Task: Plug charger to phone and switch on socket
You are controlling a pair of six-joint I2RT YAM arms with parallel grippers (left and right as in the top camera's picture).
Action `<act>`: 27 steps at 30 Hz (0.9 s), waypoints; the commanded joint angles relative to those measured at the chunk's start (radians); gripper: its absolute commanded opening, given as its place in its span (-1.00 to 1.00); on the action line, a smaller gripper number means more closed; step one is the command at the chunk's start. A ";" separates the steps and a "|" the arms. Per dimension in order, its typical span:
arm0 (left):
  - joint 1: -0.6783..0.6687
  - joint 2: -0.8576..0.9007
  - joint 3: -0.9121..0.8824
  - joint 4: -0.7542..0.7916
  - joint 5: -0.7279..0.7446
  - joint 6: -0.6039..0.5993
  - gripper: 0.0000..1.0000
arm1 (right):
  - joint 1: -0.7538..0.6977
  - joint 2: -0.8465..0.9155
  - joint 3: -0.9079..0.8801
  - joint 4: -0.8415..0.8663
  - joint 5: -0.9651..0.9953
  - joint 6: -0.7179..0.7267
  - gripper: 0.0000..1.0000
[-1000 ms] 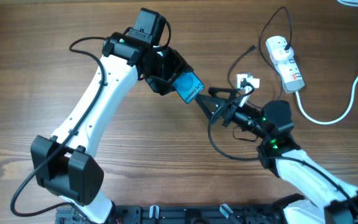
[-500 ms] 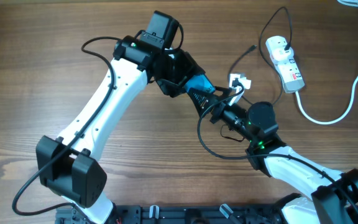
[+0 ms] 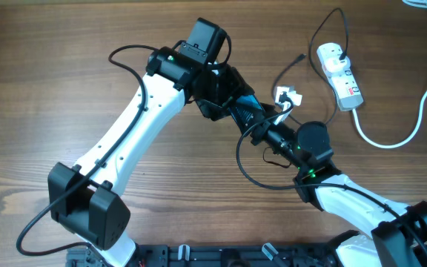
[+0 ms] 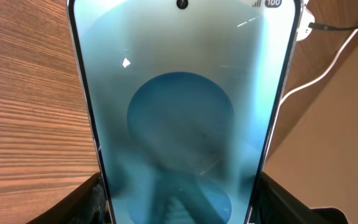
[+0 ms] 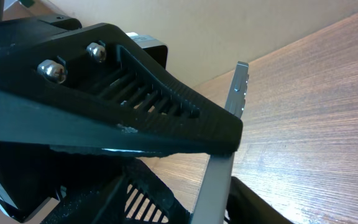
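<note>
While looking down from overhead, finds the left gripper (image 3: 236,100) and the right gripper (image 3: 252,117) tip to tip near the middle of the table (image 3: 65,59), the right one at 4 o'clock of the left. Makes out there the phone's blue screen between them. Places the socket (image 3: 339,74) well apart at 2 o'clock, its thick white cord (image 3: 414,119) trailing off toward 3 o'clock. Shows the charger (image 3: 288,96) plugged into the socket, thin black cable curling toward 12 o'clock.

Through the left wrist, meets the phone (image 4: 182,112) filling the view, blue screen facing the camera, pinched low on both sides by the left jaws.

Through the right wrist, catches the phone's thin metal edge rising from 6 toward 12 o'clock between the right jaws. Cannot tell whether those press on it or merely flank it.
</note>
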 commanded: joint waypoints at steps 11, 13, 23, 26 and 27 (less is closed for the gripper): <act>-0.030 -0.030 0.026 0.007 -0.026 -0.010 0.10 | 0.004 0.007 0.012 0.006 0.013 0.015 -0.35; -0.030 -0.030 0.026 0.008 -0.036 -0.010 0.11 | 0.004 0.007 0.012 0.006 0.003 0.014 -0.37; -0.031 -0.030 0.026 0.005 -0.039 -0.009 0.16 | 0.004 0.006 0.012 0.012 -0.021 0.054 -0.71; -0.031 -0.030 0.026 0.005 -0.039 -0.009 0.29 | 0.004 0.006 0.012 0.019 -0.021 0.076 -0.77; -0.031 -0.030 0.026 0.005 -0.039 -0.008 0.31 | 0.004 0.006 0.012 0.020 -0.021 0.077 -0.79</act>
